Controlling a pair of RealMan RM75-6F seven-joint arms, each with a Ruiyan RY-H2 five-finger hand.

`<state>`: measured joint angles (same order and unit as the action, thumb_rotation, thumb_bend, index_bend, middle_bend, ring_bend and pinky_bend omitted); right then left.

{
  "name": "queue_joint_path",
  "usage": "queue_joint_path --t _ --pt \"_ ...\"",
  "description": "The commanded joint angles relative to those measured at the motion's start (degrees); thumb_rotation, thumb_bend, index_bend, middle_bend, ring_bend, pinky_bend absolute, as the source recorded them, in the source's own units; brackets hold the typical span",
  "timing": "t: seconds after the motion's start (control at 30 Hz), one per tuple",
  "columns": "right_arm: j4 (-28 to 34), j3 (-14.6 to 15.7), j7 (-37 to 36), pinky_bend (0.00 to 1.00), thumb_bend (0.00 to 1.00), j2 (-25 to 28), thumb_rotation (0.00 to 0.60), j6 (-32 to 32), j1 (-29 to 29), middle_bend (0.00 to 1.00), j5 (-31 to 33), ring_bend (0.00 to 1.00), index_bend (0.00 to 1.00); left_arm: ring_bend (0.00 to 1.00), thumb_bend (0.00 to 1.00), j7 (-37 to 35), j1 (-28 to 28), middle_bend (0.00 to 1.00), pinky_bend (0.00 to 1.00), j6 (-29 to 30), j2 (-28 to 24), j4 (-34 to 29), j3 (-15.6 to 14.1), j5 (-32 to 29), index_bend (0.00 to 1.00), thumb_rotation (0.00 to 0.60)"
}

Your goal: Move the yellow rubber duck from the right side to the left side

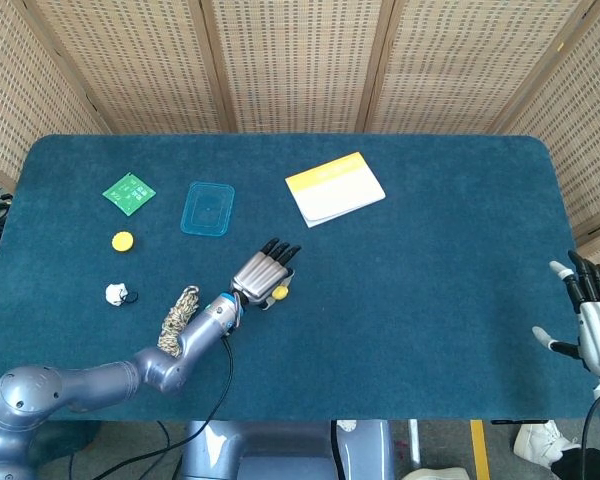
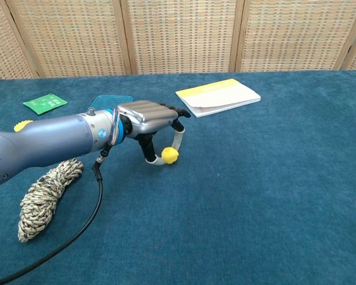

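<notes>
The yellow rubber duck [image 1: 279,293] [image 2: 169,155] is small and round and lies near the middle of the blue table [image 1: 430,250], a little left of centre. My left hand [image 1: 263,272] [image 2: 147,119] arches over it from the left. Its thumb and one finger pinch the duck from both sides, low over the cloth. Whether the duck is off the table I cannot tell. My right hand [image 1: 592,320] hangs past the table's right front edge with its fingers spread and nothing in them; the chest view does not show it.
A coiled rope [image 1: 178,312] [image 2: 44,196] lies beside my left forearm. To the left are a white trinket [image 1: 116,293], a yellow cap [image 1: 123,240], a green card [image 1: 129,193] and a clear blue lid [image 1: 208,208]. A yellow-and-white notebook [image 1: 334,188] lies at the back.
</notes>
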<state>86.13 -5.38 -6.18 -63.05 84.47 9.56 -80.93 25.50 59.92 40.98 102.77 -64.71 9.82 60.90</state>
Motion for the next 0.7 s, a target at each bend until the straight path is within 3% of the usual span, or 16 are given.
queue_joint_path --t 0.03,0.3,0.5,0.7 --pt "0.0 -0.2 0.3 0.0 0.0 -0.1 0.6 -0.2 0.0 0.0 -0.1 0.0 0.13 0.0 0.31 -1.0 -0.5 0.0 0.0 1.0 -3.1 -1.7 1.3 -0.5 0.57 0.6" --pt "0.2 -0.4 1.7 0.0 0.0 -0.5 0.6 -0.6 0.0 0.0 -0.4 0.0 0.14 0.0 0.31 -4.6 -3.3 0.0 0.0 1.7 -11.2 -1.6 3.2 -3.4 0.57 0.6" --pt "0.8 -0.5 4.5 0.0 0.0 -0.8 0.6 -0.9 0.1 0.0 -1.0 0.0 0.14 0.0 0.32 -9.8 -7.3 0.0 0.0 -1.0 -16.2 4.0 2.1 -5.9 0.57 0.6" --pt "2.1 -0.1 8.1 0.0 0.0 -0.8 0.6 -1.1 0.2 0.0 -1.6 0.0 0.08 0.0 0.32 -15.8 -10.0 0.0 0.0 -3.7 -17.3 9.5 0.8 -4.5 0.57 0.6"
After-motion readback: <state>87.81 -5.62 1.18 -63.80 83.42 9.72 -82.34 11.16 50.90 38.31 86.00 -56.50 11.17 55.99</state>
